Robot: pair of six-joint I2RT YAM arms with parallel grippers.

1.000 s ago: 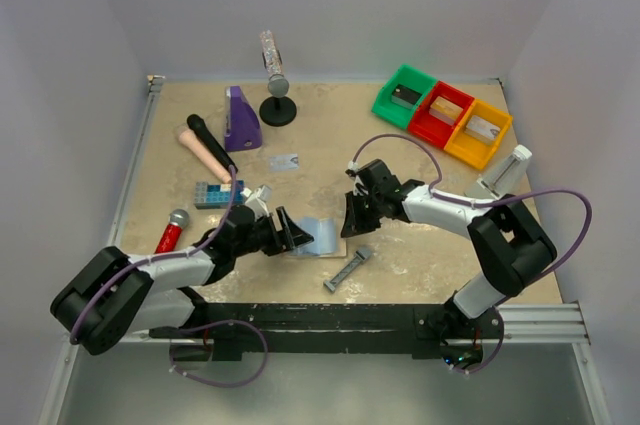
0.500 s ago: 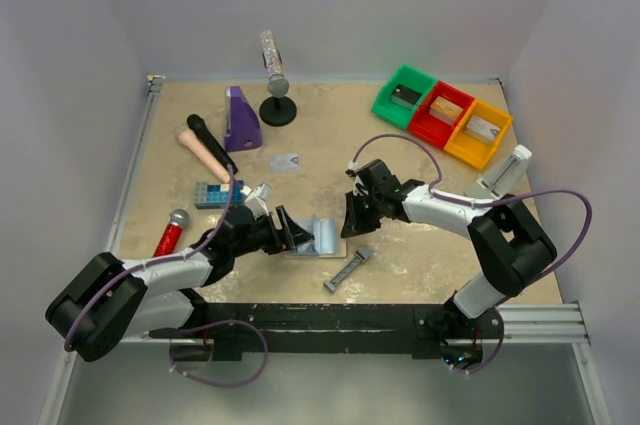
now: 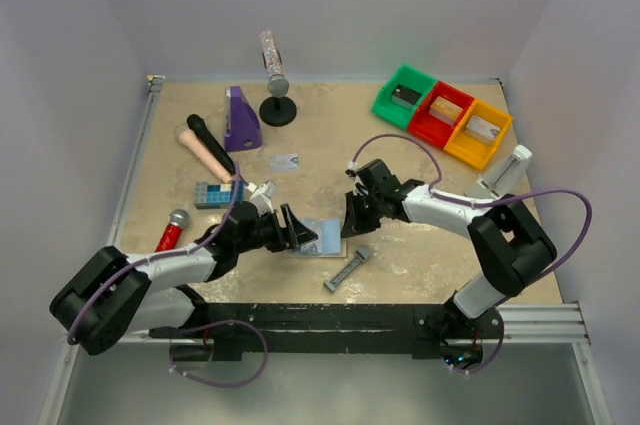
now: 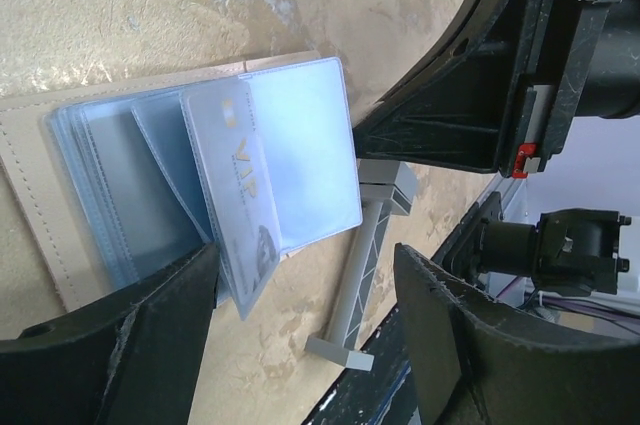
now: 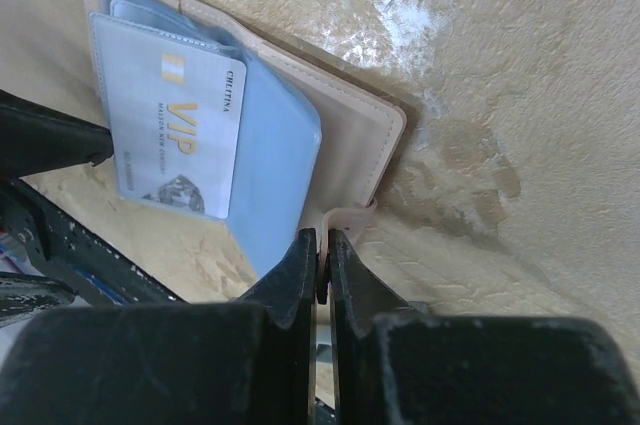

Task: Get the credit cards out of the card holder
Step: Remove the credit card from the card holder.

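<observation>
the holder (image 3: 325, 235) lies open on the counter (image 3: 400, 155), near the front edge and between the two arms. its tan-edged inside faces up, and a stack of pale blue clear sleeves (image 4: 305, 145) fans out of it.

a pale grey vip card (image 4: 238, 200) sits among the sleeves, lifted at a tilt off the ones under it. one end is still down in the holder and the other is raised, still inside its clear sleeve.

the left gripper (image 4: 300, 340) is just at the holder's left side with its fingers wide apart and clamped on nothing. the card's raised corner is just beside one finger (image 4: 150, 345); whether they touch i cannot tell.

the right gripper (image 5: 322, 270) is pressed together, pinching the tan edge of the holder at its right side.

a grey bar tool (image 3: 348, 269) lies on the counter just in front of the holder. a loose card (image 3: 285, 161), also pale grey, lies flat farther back, well apart from the holder.
</observation>
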